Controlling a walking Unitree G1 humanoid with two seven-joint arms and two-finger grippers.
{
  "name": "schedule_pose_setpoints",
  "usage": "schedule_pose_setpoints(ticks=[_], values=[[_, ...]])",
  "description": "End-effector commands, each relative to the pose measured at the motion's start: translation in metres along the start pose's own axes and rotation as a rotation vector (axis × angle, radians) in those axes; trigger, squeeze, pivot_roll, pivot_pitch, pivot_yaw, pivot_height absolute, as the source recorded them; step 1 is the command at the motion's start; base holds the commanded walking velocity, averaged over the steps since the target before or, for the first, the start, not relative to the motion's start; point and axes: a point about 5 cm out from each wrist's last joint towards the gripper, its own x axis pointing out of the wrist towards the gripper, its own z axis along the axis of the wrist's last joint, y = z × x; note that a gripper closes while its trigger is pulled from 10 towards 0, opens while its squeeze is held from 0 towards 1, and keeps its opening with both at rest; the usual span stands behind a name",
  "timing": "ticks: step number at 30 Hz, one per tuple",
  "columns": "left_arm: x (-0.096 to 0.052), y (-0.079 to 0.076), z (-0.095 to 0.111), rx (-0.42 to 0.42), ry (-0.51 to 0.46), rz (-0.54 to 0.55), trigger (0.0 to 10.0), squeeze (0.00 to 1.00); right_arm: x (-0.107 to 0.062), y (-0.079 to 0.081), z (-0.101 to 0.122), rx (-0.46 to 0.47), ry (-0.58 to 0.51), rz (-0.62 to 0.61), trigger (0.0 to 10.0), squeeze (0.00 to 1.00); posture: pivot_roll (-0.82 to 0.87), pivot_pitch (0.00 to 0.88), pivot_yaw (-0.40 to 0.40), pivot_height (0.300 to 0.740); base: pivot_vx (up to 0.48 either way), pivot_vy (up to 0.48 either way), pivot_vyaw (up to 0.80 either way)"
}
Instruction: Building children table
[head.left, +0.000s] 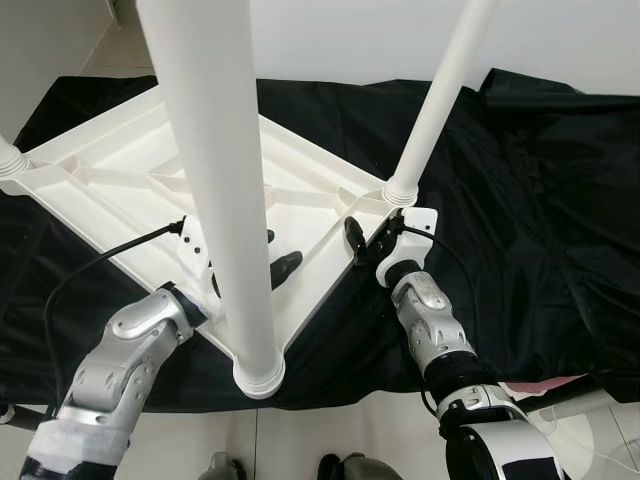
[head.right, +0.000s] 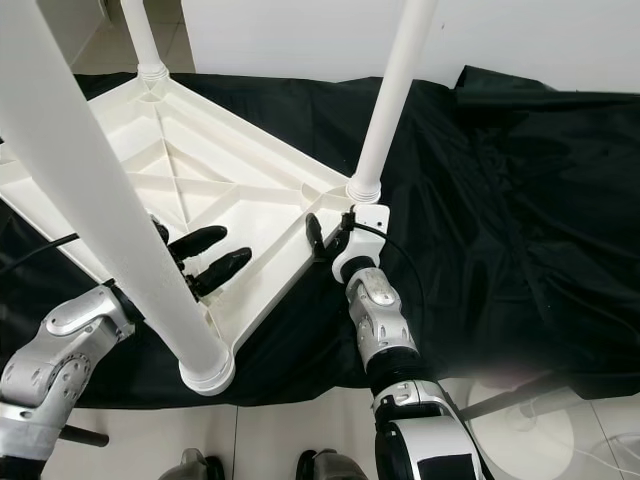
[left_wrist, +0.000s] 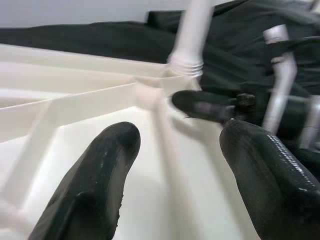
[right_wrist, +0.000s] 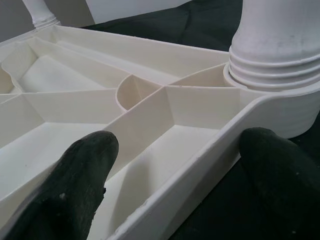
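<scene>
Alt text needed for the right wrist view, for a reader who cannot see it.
The right claw straddles the raised rim of an upturned white plastic tabletop, one black finger inside a ribbed compartment, the other outside over black cloth. A screwed-in white leg stands at the corner.

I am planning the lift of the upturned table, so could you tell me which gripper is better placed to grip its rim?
Probably the right gripper: its fingers straddle the table's rim beside a leg. The left gripper hovers open over the ribbed underside.

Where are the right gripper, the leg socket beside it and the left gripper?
right gripper (right_wrist: 175, 165): right wrist view, between fingertips, straddling the rim.
leg socket (right_wrist: 277, 55): right wrist view, threaded collar.
left gripper (head.right: 212, 255): right eye view, between fingertips.
</scene>
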Motion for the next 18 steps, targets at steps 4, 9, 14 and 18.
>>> schedule_pose_setpoints(ticks=[4,9,14,18], values=[[0.0,0.019,-0.003,0.039,0.049,0.13,10.0,0.0,-0.011,-0.01,0.004,0.009,-0.09,-0.053,10.0,0.0,-0.01,0.17,-0.026,0.74,0.0,0.0,0.0],[-0.005,0.037,-0.003,0.079,0.098,0.18,10.0,0.0,-0.035,-0.019,0.011,0.004,-0.199,-0.089,10.0,0.0,-0.03,0.173,-0.015,0.74,0.0,0.0,0.0],[-0.02,0.052,0.0,0.138,0.14,0.154,10.0,0.0,-0.062,-0.029,0.017,-0.027,-0.213,-0.088,10.0,0.0,-0.03,0.184,-0.004,0.74,0.0,0.0,0.0],[-0.035,0.068,0.003,0.15,0.199,0.127,10.0,0.0,-0.081,-0.043,0.022,-0.054,-0.21,-0.099,10.0,0.0,-0.03,0.189,0.0,0.74,0.0,0.0,0.0]])
